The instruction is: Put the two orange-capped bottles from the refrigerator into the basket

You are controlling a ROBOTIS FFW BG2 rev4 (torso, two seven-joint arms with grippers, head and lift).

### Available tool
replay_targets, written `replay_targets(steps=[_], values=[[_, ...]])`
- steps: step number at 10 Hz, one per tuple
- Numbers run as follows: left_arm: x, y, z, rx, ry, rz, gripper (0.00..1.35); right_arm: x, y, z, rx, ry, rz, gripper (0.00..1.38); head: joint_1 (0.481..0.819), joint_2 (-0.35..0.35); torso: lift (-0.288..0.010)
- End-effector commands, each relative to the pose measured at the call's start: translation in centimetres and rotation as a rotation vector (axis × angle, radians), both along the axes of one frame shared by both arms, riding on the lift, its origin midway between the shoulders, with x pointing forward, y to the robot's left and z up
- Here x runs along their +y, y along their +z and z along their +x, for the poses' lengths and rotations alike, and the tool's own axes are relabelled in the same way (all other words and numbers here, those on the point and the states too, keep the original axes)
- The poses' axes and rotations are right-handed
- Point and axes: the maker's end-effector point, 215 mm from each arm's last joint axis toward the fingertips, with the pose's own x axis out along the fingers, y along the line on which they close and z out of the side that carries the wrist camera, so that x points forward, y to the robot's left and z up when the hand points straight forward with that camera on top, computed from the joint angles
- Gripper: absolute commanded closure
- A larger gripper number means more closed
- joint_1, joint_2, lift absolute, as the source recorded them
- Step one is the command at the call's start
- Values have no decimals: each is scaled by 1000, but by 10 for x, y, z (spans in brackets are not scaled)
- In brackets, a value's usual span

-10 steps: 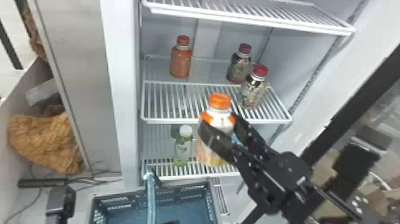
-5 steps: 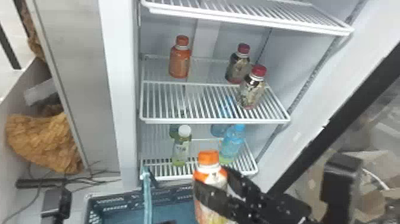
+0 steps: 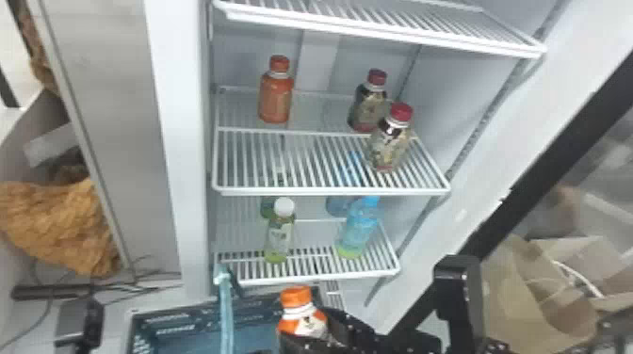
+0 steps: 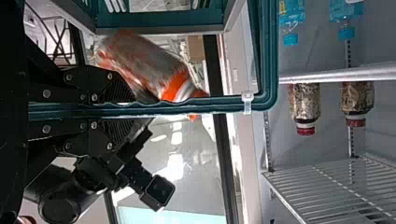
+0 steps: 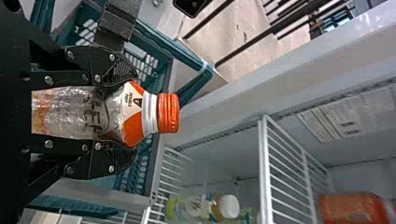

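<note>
The first orange-capped bottle (image 5: 107, 112) is pinched upright by the right end effector (image 5: 130, 112), close by the basket (image 3: 188, 322) — whether fully over it cannot be told. A teal basket bar (image 4: 215, 105) is clamped by the left end effector (image 4: 127, 108). The placing step seems in hand: lowering inside the walls, then release — after which the orange bottle (image 3: 275, 99) on the upper shelf (image 3: 329, 190) would presumably be fetched.
</note>
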Motion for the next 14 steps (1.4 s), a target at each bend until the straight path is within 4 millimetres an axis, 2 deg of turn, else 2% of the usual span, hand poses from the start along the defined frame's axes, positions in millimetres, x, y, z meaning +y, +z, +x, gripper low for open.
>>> replay_targets(steps=[1, 2, 3, 4, 7, 8, 10, 11, 12, 14], values=[[-1, 1, 0, -2, -3, 0, 1204, 5, -9, 0, 27, 15, 7, 1062, 695, -259, -40], [-1, 1, 1, -2, -1, 0, 1204, 3, -14, -1, 43, 19, 3, 753, 695, -249, -40], [-1, 1, 1, -2, -1, 0, 1204, 1, -15, 1, 40, 20, -5, 361, 695, -247, -40], [-1, 1, 0, -2, -3, 0, 1204, -2, -12, 4, 29, 14, -11, 62, 695, -249, -40], [-3, 1, 0, -4, -7, -2, 1204, -13, 11, 42, -98, -5, -14, 71, 695, -262, -40], [-2, 1, 0, -4, -5, -1, 1204, -14, 26, 53, -159, -9, -9, 71, 695, -263, -40], [-2, 1, 0, -2, -3, -2, 1204, -20, 81, 107, -432, -58, 13, 71, 695, -258, -40], [-2, 1, 0, -2, -3, -2, 1204, -26, 99, 132, -539, -96, 32, 71, 695, -250, -40], [-3, 2, -1, -1, -6, -5, 1204, -28, 108, 152, -600, -124, 48, 71, 695, -247, -40], [-2, 1, -1, 1, -3, -4, 1204, -30, 122, 180, -694, -152, 42, 71, 695, -244, -40]])
